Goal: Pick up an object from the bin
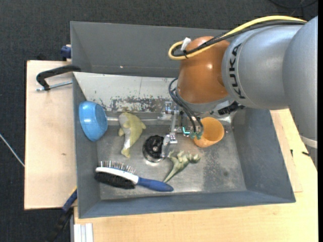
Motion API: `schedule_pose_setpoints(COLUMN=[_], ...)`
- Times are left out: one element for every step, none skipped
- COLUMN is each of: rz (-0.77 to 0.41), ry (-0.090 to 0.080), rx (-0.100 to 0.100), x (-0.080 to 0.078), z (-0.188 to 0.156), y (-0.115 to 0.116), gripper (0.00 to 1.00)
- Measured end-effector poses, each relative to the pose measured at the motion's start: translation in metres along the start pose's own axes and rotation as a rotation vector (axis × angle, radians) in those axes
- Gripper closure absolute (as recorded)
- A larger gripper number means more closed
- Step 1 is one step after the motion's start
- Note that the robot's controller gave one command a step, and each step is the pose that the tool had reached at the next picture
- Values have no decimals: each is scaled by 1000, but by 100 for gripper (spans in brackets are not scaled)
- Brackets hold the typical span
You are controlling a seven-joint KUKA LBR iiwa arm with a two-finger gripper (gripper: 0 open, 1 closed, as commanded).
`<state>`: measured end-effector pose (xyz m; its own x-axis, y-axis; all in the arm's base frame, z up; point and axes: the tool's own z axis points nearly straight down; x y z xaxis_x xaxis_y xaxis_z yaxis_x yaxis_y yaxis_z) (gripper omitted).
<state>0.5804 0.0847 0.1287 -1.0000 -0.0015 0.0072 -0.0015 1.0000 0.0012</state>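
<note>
My gripper (pixel 171 133) hangs low over the middle of the bin, under the arm's orange cover. Its tip comes down right beside a round black-and-silver thing (pixel 152 148) on the bin floor, at that thing's right edge. Just below and to the right lies a small pale green toy dinosaur (pixel 181 162). An orange cup (pixel 210 131) lies on its side to the right of the gripper, partly hidden by the arm. I see nothing held by the gripper.
A yellow-green soft toy (pixel 130 131) lies left of the black thing. A blue bowl (pixel 92 120) leans in the left corner. A hairbrush with a black-and-white head and blue handle (pixel 127 178) lies along the front wall. The arm covers the bin's back right.
</note>
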Motion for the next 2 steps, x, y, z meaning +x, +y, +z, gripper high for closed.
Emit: schedule_pose_setpoints(rz=[86, 86], ry=[-12, -7], rx=[0, -2], x=[-1, 1], z=[35, 37], y=[3, 4], gripper=[0, 100])
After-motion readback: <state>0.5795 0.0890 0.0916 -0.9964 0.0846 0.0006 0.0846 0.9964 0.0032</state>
